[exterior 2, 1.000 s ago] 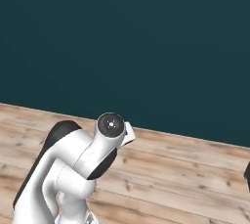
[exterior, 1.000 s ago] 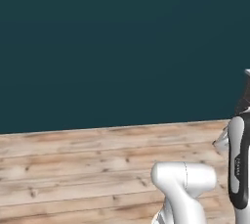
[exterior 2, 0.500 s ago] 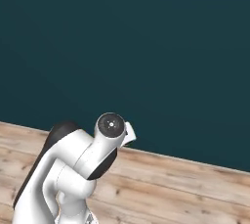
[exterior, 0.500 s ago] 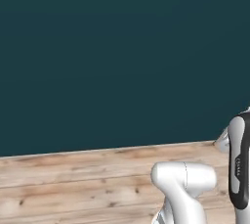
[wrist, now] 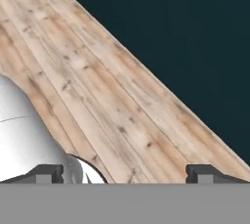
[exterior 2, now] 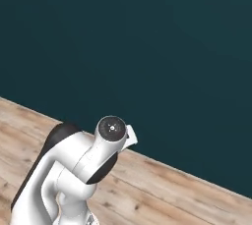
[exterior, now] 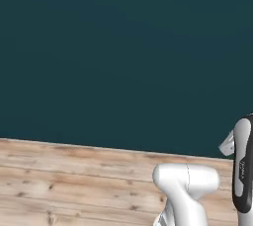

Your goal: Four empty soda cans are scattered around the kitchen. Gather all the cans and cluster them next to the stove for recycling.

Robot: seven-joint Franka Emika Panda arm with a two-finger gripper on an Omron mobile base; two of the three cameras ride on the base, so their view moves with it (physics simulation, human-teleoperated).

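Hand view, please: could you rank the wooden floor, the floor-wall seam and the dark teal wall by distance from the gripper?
1. wooden floor, directly ahead of the open gripper.
2. floor-wall seam, beyond, toward the upper right.
3. dark teal wall, rising from that seam; these two are barely separable.

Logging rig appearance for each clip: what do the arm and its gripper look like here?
The white glossy arm is built of rounded links with dark grey to black joint sections, and a dark round cap with a small centre mark closes one joint. A long black panel with faint lettering runs down another link. The gripper has two small dark, blocky finger tips. No cables show.
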